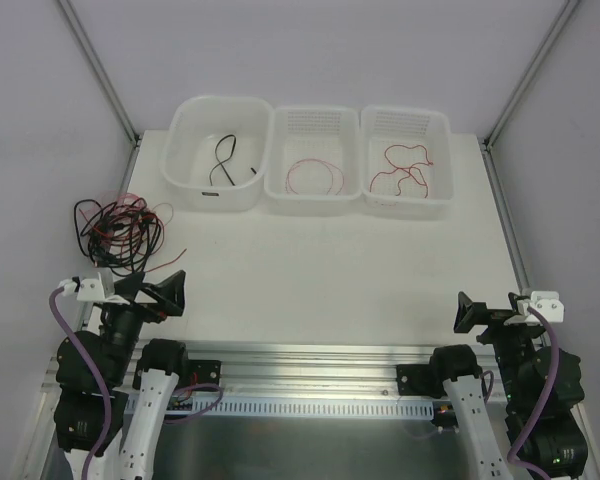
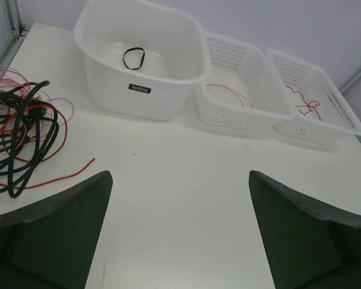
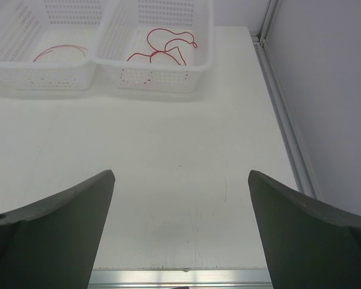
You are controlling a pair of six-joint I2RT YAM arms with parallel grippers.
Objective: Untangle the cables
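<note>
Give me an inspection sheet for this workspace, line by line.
Surface: white table, faint scuffs near the front.
Job's things: tangled bundle of black and red cables at the left edge; black cable in the solid tub; thin red wire in the middle basket; red cable in the right basket.
Clutter: nothing seen.
Grippers: left gripper open, holding nothing; right gripper open, holding nothing.
Cables: purple arm cables run along both arms.
Surroundings: white walls, metal frame posts, aluminium rail at the near edge.
</note>
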